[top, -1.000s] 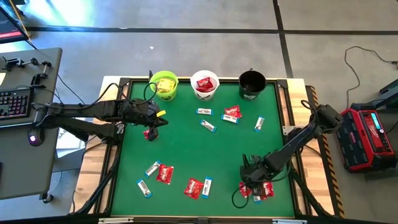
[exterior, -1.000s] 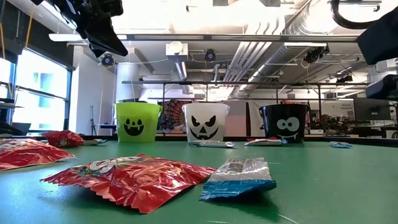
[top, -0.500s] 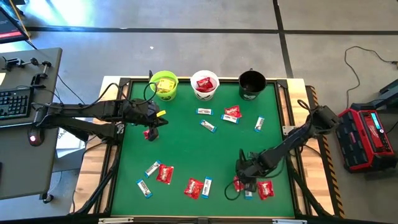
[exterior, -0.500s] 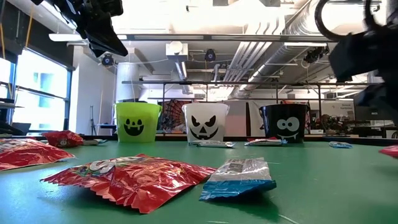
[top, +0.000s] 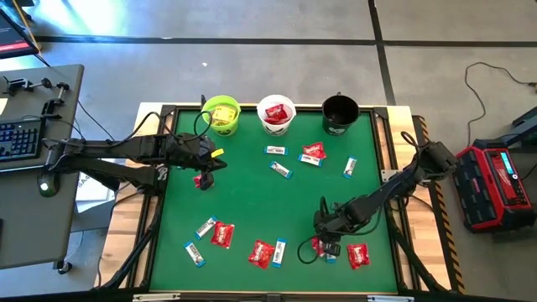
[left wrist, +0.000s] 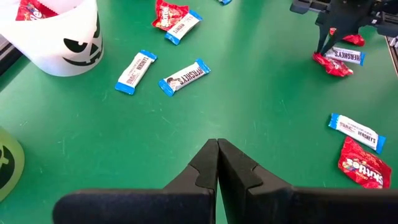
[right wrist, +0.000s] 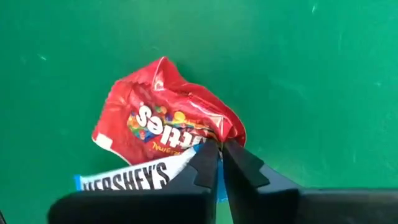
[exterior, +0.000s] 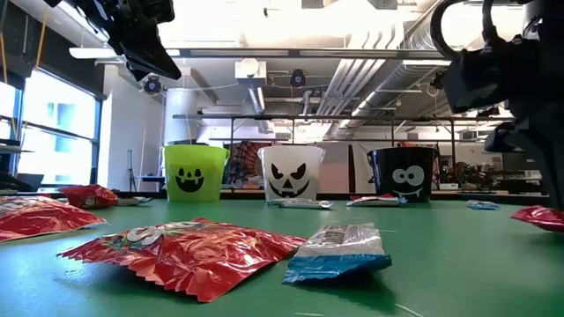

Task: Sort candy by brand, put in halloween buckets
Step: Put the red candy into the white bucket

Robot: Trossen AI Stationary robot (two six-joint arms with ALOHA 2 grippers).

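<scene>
The table [top: 252, 201] carries the same scatter of candy as a second ago. The three buckets stand along its top edge in the high view: green [top: 222, 115] with yellow pieces, white [top: 276, 115] with red packets, black [top: 340, 114] apparently empty.

The left arm waits at centre left of that view. Its left gripper [left wrist: 217, 163] is pressed shut and, as far as these views show, holds nothing.

The change is on the right. The right gripper [top: 325, 247] has slid leftward over the pile at lower right, leaving one red packet [top: 358, 255] behind at its right, and its fingers, wide apart a second ago, have snapped together. The wrist view shows them pinched on the crumpled edge of a Skittles packet [right wrist: 163, 127] that overlaps a Hershey's bar [right wrist: 127, 179].

I judge this a fresh grasp. The red packet belongs in the white bucket, but the bar beside the fingers might lift too.
</scene>
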